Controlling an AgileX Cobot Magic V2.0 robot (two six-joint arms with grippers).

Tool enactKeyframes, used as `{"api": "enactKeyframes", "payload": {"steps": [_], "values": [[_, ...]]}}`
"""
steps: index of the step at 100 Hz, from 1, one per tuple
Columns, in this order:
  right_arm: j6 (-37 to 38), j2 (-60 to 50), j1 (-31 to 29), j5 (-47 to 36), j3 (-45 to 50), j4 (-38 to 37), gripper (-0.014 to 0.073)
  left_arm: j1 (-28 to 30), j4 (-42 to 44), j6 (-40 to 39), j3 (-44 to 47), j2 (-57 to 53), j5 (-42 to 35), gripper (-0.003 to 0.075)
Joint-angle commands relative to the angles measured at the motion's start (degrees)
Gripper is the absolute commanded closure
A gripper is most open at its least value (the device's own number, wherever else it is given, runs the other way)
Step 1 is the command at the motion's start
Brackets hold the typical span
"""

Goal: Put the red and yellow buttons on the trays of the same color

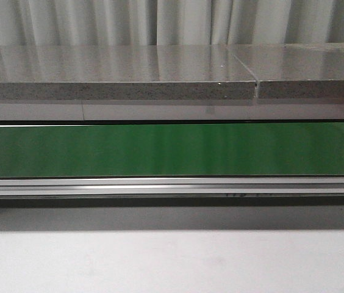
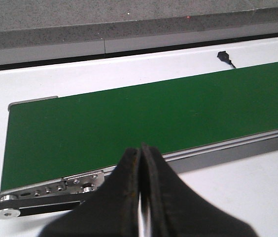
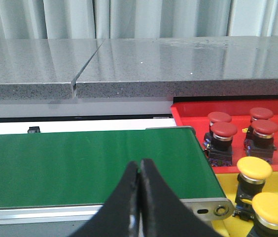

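In the right wrist view several red buttons (image 3: 224, 131) stand on the red tray (image 3: 188, 108), and two yellow buttons (image 3: 255, 169) stand on the yellow tray (image 3: 226, 180), both trays just past the end of the green conveyor belt (image 3: 85, 165). My right gripper (image 3: 140, 165) is shut and empty above the belt's near edge. My left gripper (image 2: 140, 150) is also shut and empty, over the near rail of the belt (image 2: 129, 123) close to its other end. No button lies on the belt (image 1: 172, 149) in any view. Neither gripper shows in the front view.
A grey speckled stone ledge (image 1: 117, 73) runs behind the belt, with curtains behind it. A white table surface (image 1: 172, 262) lies in front of the belt. A small black plug (image 2: 224, 56) lies on the white surface beyond the belt.
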Motion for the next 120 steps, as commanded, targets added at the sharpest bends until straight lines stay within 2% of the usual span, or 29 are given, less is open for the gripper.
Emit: {"api": "enactKeyframes", "payload": {"steps": [1,27,37,70,79,110,120], "values": [[-0.5,-0.7,-0.1,-4.0,-0.9,0.1,0.0659,-0.5,-0.8,-0.1,-1.5,0.5,-3.9,0.0741],[-0.5,-0.7,-0.1,-4.0,-0.9,0.1,0.0659,-0.5,-0.8,-0.1,-1.4,0.5,-3.9,0.0741],[-0.5,-0.7,-0.1,-4.0,-0.9,0.1,0.0659,0.0,0.6,-0.9,0.0,0.5,-6.7,0.0741],[-0.5,-0.7,-0.1,-4.0,-0.9,0.1,0.0659,5.1,1.8,-2.1,18.2,-7.2,-37.6,0.0741],[-0.5,-0.7,-0.1,-4.0,-0.9,0.1,0.0659,5.8,2.7,-2.1,23.7,-10.1,-43.3,0.0741],[-0.5,-0.7,-0.1,-4.0,-0.9,0.1,0.0659,7.7,2.8,-2.1,33.2,-19.9,-44.7,0.0741],[-0.5,-0.7,-0.1,-4.0,-0.9,0.1,0.0659,7.7,2.8,-2.1,36.4,-23.9,-47.4,0.0741]]}}
